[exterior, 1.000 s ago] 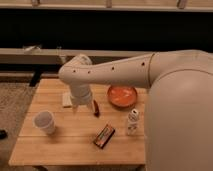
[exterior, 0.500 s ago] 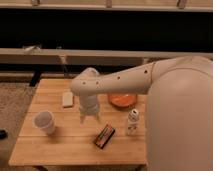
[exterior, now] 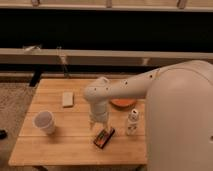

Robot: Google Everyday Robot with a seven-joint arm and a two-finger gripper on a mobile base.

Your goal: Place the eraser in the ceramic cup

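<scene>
The eraser (exterior: 104,138), a dark flat block with orange-red markings, lies on the wooden table (exterior: 70,145) near its front edge, right of centre. The ceramic cup (exterior: 44,122), plain white and upright, stands at the table's left side. My gripper (exterior: 98,125) hangs from the white arm just above and slightly left of the eraser, far to the right of the cup.
A pale beige flat block (exterior: 67,99) lies at the back left. An orange bowl (exterior: 123,103) sits behind the arm, partly hidden. A small white bottle-like figure (exterior: 132,123) stands right of the eraser. My large white body fills the right side.
The arm has swung right and forward over the table, bringing the gripper from near the beige block down to just above the eraser.
</scene>
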